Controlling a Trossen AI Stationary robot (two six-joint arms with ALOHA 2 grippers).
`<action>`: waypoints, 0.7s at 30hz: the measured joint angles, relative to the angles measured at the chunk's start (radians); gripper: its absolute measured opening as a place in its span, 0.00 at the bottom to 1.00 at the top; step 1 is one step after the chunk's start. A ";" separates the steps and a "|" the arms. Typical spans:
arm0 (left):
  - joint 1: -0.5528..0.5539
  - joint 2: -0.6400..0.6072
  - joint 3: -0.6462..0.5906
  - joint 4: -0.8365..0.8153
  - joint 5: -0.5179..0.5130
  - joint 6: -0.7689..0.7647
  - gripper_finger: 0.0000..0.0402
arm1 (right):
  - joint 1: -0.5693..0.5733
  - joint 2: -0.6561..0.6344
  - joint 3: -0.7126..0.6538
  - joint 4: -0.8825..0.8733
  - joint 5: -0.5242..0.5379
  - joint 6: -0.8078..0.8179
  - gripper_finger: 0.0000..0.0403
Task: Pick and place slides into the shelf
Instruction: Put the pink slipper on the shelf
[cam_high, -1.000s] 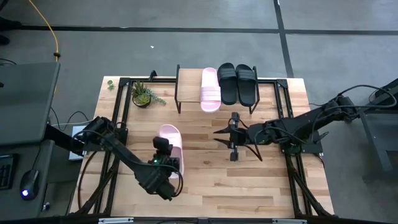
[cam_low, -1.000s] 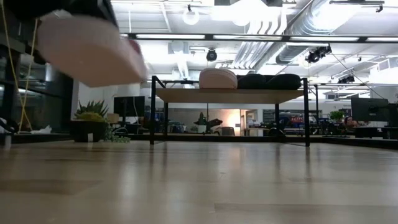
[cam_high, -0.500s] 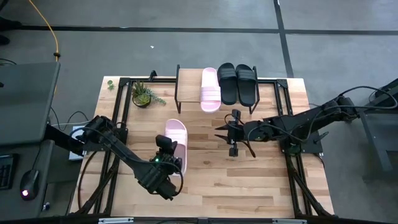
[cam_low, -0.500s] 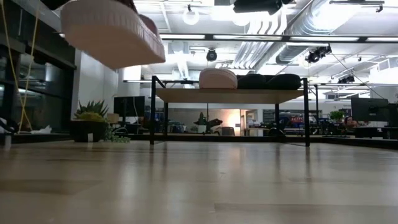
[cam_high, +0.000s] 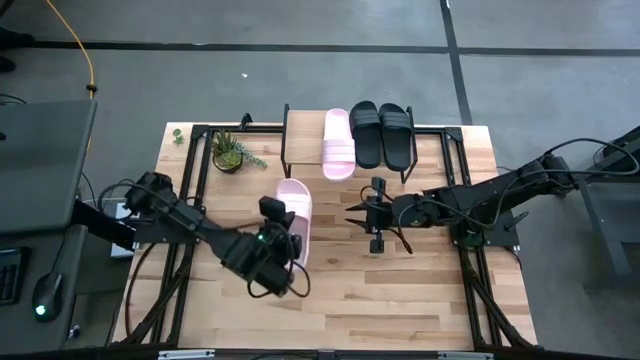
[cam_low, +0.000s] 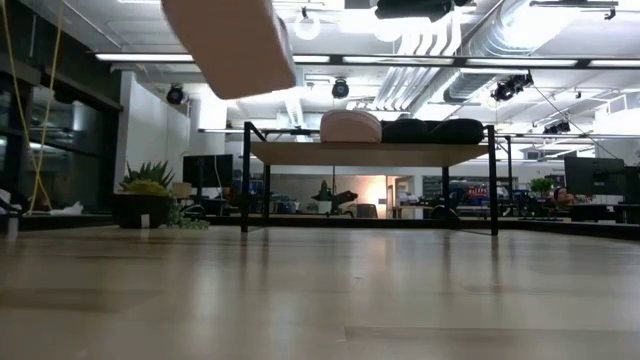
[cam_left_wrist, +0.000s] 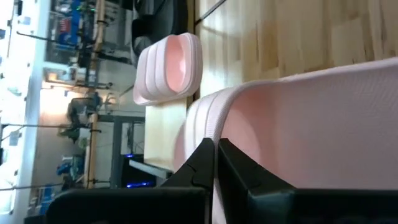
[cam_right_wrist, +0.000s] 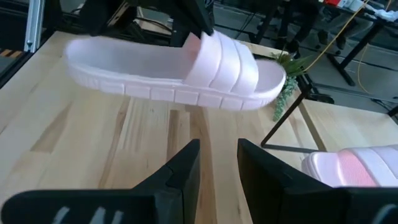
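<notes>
My left gripper (cam_high: 280, 226) is shut on a pale pink slide (cam_high: 293, 205) and carries it in the air above the table's middle. The low view shows its sole (cam_low: 230, 40) high up. The shelf (cam_high: 305, 145), a plank on thin black legs, stands at the far edge. On it lie the other pink slide (cam_high: 338, 143) and two black slides (cam_high: 381, 134), soles on the plank. My right gripper (cam_high: 355, 215) hovers open to the right of the carried slide, pointing at it. My left gripper (cam_left_wrist: 216, 162) pinches the pink slide's strap at its heel-side edge (cam_right_wrist: 200, 38), one finger under the strap and one on top. It comes slanting down from the near left. The slide is lifted clear and about level, toe toward the shelf.
A small potted plant (cam_high: 230, 152) stands left of the shelf at the far edge. The shelf plank is bare left of its pink slide. Black frame rails (cam_high: 190, 190) run along the table's left and right sides. Bare tabletop (cam_high: 400, 300) lies near me.
My left gripper has carried the pink slide up, toward the far edge and a little to the right, closer to the shelf, still shut on it. My right gripper has barely moved.
</notes>
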 joint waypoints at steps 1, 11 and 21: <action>0.012 -0.007 0.000 0.025 0.011 0.037 0.00 | 0.000 0.000 0.000 0.000 0.000 -0.007 0.24; 0.118 -0.055 0.000 0.162 0.102 0.266 0.00 | 0.000 0.000 0.000 0.000 0.000 -0.015 0.24; 0.181 -0.091 0.000 0.259 0.215 0.368 0.00 | 0.000 0.000 0.000 -0.001 0.000 -0.015 0.24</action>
